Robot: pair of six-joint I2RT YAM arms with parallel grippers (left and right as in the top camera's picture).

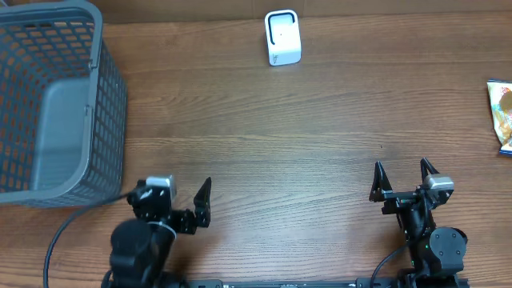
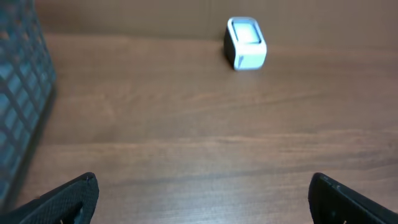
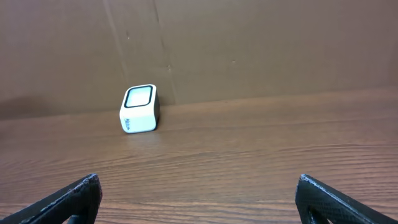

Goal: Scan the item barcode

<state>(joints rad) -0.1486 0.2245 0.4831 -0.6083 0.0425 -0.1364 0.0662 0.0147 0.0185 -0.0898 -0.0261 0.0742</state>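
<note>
The item, a yellow and blue snack packet (image 1: 501, 116), lies at the table's right edge, partly cut off by the frame; no barcode shows on it. A small white scanner (image 1: 282, 38) with a dark-rimmed window stands at the back middle, also seen as the white scanner (image 2: 246, 42) and the scanner (image 3: 139, 109) in the wrist views. My left gripper (image 1: 172, 189) (image 2: 202, 180) sits near the front left, open, with only bare wood between its fingers. At the front right my right gripper (image 1: 401, 166) (image 3: 198, 179) is open and holds nothing, well short of the packet.
A grey mesh basket (image 1: 112, 104) fills the back left corner, its wall close to my left arm; the basket's mesh (image 2: 18, 106) shows at the left of the left wrist view. A brown cardboard wall (image 3: 249, 43) rises behind the scanner.
</note>
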